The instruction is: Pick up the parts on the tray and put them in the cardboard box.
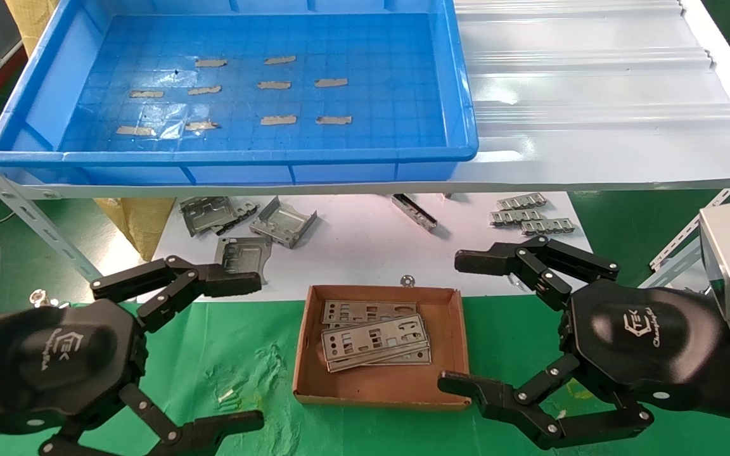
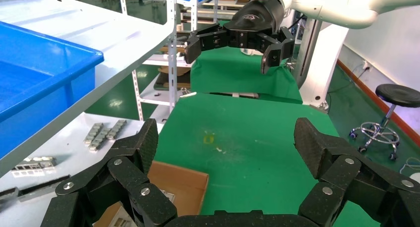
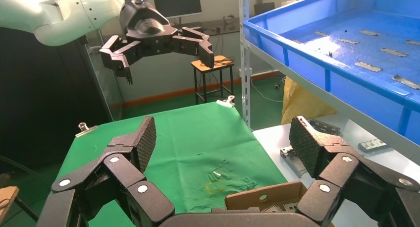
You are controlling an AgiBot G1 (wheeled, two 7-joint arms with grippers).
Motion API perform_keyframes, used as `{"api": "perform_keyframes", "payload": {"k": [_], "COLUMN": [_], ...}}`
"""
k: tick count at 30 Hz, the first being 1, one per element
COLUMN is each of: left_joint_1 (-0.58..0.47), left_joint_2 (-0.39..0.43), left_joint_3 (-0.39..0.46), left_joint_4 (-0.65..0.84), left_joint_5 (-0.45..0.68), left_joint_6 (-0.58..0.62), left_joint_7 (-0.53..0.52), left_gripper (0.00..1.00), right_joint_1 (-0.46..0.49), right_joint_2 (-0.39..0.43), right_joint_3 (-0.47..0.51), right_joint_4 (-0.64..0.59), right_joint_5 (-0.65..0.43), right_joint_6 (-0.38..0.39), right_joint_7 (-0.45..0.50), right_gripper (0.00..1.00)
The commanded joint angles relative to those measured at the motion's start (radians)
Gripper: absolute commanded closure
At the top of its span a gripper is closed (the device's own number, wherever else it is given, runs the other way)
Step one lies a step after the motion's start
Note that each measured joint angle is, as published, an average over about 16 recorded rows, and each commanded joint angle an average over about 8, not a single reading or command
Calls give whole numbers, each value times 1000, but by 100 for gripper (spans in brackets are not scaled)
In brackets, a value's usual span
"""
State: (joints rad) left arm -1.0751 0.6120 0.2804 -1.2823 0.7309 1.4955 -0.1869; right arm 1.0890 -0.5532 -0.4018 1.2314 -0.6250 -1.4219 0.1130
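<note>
The blue tray (image 1: pixel 466 114) sits on the upper shelf; its gridded floor holds only beige tape scraps, no parts. Several silver-grey punched plates (image 1: pixel 374 342) lie stacked in the brown cardboard box (image 1: pixel 381 387) on the green cloth. My left gripper (image 1: pixel 248 351) is open and empty, left of the box. My right gripper (image 1: pixel 457 323) is open and empty, right of the box. The box corner shows in the left wrist view (image 2: pixel 178 180) and the right wrist view (image 3: pixel 262 197). The tray also shows in the right wrist view (image 3: pixel 317 53).
Bent grey brackets (image 1: pixel 282 223) and ridged connector strips (image 1: pixel 530 218) lie on the white sheet (image 1: pixel 352 253) under the shelf. A white corrugated sheet (image 1: pixel 593 82) lies right of the tray. Slotted shelf struts (image 1: pixel 29 212) stand at both sides.
</note>
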Motion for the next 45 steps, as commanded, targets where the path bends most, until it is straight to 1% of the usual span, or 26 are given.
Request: {"api": "perform_keyframes", "payload": {"k": [1,45], "left_joint_1": [0,0], "left_joint_2": [0,0], "left_joint_3": [0,0], "left_joint_4": [0,0], "left_joint_5": [0,0], "left_joint_6": [0,0], "left_joint_7": [0,0], "left_gripper": [0,0], "right_joint_1": [0,0], "right_joint_2": [0,0], "right_joint_3": [0,0], "right_joint_4": [0,0], "right_joint_5": [0,0], "right_joint_6": [0,0], "right_joint_7": [0,0], "right_gripper": [0,0]}}
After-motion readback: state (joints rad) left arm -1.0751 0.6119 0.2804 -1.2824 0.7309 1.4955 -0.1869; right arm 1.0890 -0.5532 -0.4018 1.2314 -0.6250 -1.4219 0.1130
